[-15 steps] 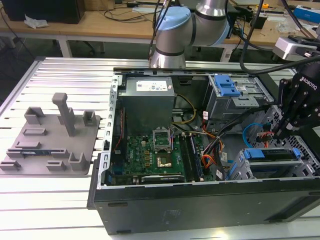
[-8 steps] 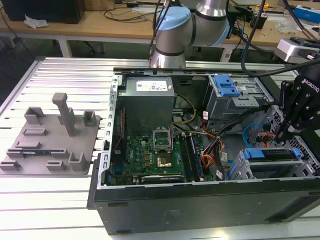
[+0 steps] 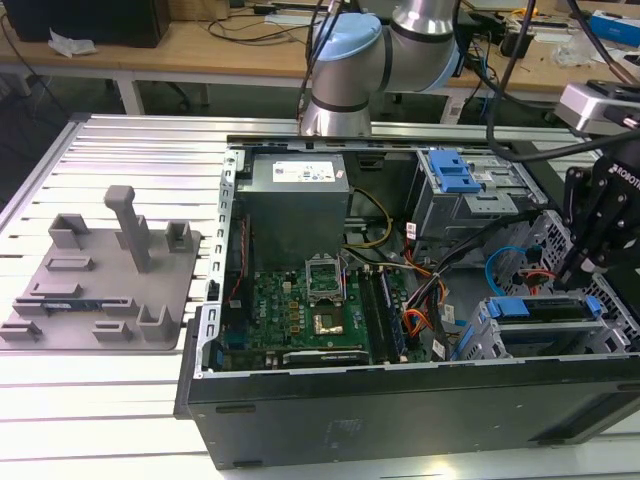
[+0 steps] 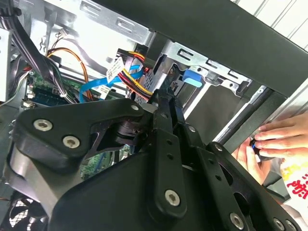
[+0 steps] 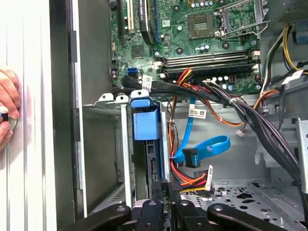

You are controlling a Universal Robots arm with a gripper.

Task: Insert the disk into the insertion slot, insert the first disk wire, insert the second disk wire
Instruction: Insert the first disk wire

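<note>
My pincer (image 5: 166, 190) is cut off by the first wrist view's edge, and in the second wrist view my own linkage (image 4: 166, 192) covers much of the motherboard (image 4: 48, 86). The disk (image 3: 540, 308) sits mostly hidden in the insertion slot (image 3: 478, 340); a person's hand (image 4: 276, 139) runs off frame, pinching something too small to name.

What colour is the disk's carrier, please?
The carrier is bright blue, clearest in the first wrist view.

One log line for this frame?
disk: in insertion slot | claw: at slot's cable end, by power wires | blue wire: loose beside slot | hand: outside case
</note>
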